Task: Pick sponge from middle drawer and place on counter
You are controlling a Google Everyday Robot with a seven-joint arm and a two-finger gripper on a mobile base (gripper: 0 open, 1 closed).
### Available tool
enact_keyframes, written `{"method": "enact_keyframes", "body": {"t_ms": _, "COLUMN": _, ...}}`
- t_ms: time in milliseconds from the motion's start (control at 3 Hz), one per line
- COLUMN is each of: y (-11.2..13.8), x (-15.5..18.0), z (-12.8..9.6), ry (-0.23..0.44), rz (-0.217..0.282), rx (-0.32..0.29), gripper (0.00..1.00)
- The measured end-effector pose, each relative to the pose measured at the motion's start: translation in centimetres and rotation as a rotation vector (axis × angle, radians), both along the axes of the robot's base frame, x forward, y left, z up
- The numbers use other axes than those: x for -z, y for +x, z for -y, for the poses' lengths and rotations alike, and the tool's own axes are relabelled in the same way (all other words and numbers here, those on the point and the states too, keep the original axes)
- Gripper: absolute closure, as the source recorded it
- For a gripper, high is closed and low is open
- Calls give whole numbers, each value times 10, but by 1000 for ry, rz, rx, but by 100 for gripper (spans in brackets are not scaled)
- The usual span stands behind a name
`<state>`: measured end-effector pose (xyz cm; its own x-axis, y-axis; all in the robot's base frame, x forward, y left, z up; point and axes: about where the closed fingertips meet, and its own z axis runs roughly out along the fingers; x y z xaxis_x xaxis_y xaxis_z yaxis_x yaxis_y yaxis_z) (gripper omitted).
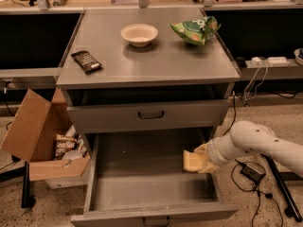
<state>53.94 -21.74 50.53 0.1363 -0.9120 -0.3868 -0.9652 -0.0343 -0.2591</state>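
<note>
The pale yellow sponge (191, 161) hangs in my gripper (202, 160) at the right side of the open middle drawer (142, 181), a little above its grey floor and close to the right wall. My gripper is shut on the sponge, with the white arm reaching in from the right. The grey counter (156, 63) is the cabinet top above, well higher than the gripper.
On the counter stand a cream bowl (139, 34), a green snack bag (195, 30) and a dark wrapped bar (86, 61). The upper drawer (150, 114) is closed. An open cardboard box (42, 141) sits left of the cabinet. Cables (248, 171) lie on the floor at right.
</note>
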Motion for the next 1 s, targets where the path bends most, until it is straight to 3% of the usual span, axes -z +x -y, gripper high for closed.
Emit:
{"method": "enact_keyframes", "body": {"t_ms": 333, "y": 0, "x": 0, "z": 0, "ry": 0, "rz": 0, "rx": 0, "gripper": 100}}
{"method": "enact_keyframes", "body": {"t_ms": 667, "y": -12, "x": -61, "z": -13, "ry": 39, "rz": 95, "rx": -57, "gripper": 100}}
{"method": "enact_keyframes", "body": {"t_ms": 1000, "y": -33, "x": -150, "z": -33, "ry": 68, "rz": 248, "rx": -128, "gripper": 100}}
